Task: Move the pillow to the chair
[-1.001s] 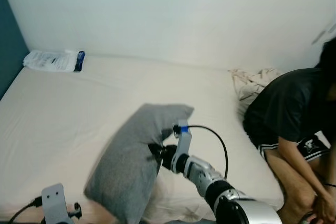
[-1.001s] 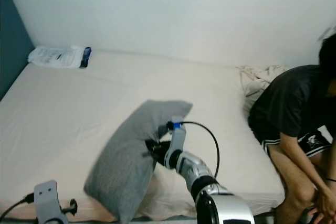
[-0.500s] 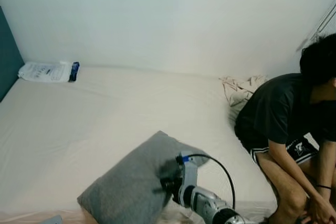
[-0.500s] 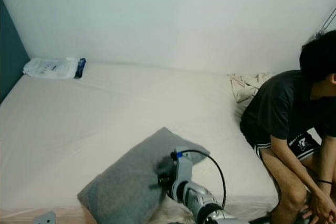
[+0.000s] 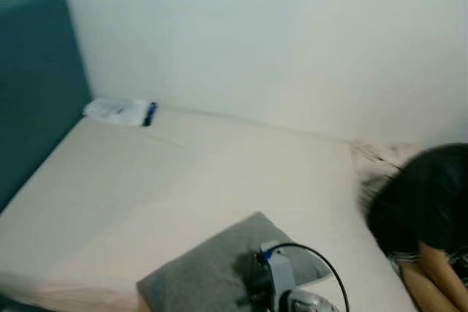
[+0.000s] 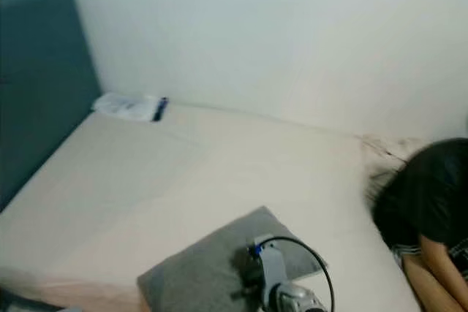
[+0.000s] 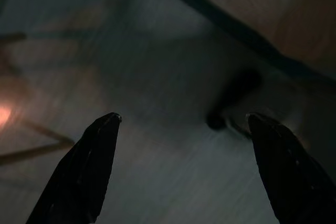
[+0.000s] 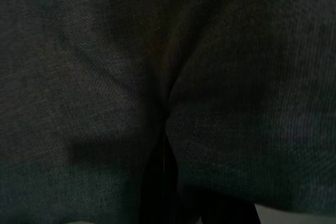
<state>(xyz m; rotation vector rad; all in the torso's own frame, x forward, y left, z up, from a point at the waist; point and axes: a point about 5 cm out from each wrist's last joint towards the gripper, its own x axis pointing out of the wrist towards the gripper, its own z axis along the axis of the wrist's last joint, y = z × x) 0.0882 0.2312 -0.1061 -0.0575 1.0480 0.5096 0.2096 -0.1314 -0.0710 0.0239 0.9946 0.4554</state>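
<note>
At near edge of bed (image 5: 146,202): grey pillow (image 5: 212,272), held up off cream sheet. Right tool (image 6: 248,279) at pillow's near side, fingers pinched together on fold of grey fabric; wrist view shows cloth bunched around fingers (image 8: 160,182). Left tool (image 7: 181,171) spread wide, grasping nothing, over dim blurred floor. Teal headboard (image 5: 33,85) on left. White packet (image 5: 117,111) at far corner by wall. Person (image 5: 428,217) in dark shirt crouched at bed's right side.

White wall (image 5: 292,42), teal headboard (image 5: 33,85), bed (image 5: 146,188)
</note>
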